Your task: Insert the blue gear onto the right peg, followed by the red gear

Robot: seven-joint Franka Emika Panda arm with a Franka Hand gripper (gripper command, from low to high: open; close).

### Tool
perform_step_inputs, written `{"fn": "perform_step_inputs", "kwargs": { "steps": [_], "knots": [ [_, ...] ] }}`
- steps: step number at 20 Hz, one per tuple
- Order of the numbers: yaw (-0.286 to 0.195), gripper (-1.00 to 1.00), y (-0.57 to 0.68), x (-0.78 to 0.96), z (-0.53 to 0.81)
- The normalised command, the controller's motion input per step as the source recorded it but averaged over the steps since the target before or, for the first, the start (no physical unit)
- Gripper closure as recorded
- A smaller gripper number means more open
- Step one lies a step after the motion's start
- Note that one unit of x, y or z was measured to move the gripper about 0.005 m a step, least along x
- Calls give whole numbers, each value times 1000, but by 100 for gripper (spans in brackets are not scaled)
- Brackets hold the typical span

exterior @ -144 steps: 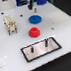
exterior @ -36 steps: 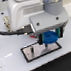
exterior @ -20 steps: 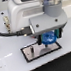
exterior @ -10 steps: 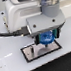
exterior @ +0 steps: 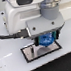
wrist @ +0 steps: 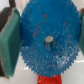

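Exterior high, oblique; wrist close above blue gear (wrist: 46, 42).

Claw (exterior: 46, 41) sits low over the plate (exterior: 30, 55), toward its end on the exterior view's right. Blue gear (wrist: 48, 42) is between the fingers (wrist: 10, 42), one each side. Red gear (wrist: 50, 80) is on the worktop, off the plate. Plate lies on the worktop (exterior: 13, 69).

Robotics lab: white benchtop (exterior: 9, 60) with a jig plate (exterior: 31, 56).
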Motion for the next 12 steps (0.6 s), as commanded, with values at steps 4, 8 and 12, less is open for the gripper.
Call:
{"fn": "perform_step_inputs", "kwargs": {
  "steps": [4, 8, 12],
  "knots": [
    [0, 100, 73, 149, 169],
    [0, 100, -18, 285, 62],
    [0, 100, -174, 228, -85]
  ]
}}
